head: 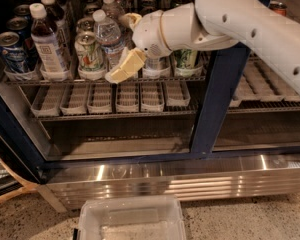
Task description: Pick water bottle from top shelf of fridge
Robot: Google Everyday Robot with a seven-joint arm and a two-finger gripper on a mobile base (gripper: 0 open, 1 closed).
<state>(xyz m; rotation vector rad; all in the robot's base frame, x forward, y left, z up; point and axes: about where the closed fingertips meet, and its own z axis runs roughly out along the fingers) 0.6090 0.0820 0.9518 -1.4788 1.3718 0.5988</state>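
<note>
The water bottle [109, 38] stands upright on the top shelf [55, 80] of the fridge [217, 99], in the front row. It is clear with a white cap. My gripper [124, 43] reaches into the fridge from the right. It is open, with one pale finger [125, 66] low in front of the bottle's base and the other [130, 20] up by its shoulder. The bottle's right side lies between the fingers, and they are not closed on it.
A dark-liquid bottle [46, 44] and cans [89, 51] stand left of the water bottle, and a green can [186, 59] stands behind my wrist. The rack below [115, 100] holds empty lane trays. A clear plastic bin [132, 223] sits on the floor before the steel base panel [200, 176].
</note>
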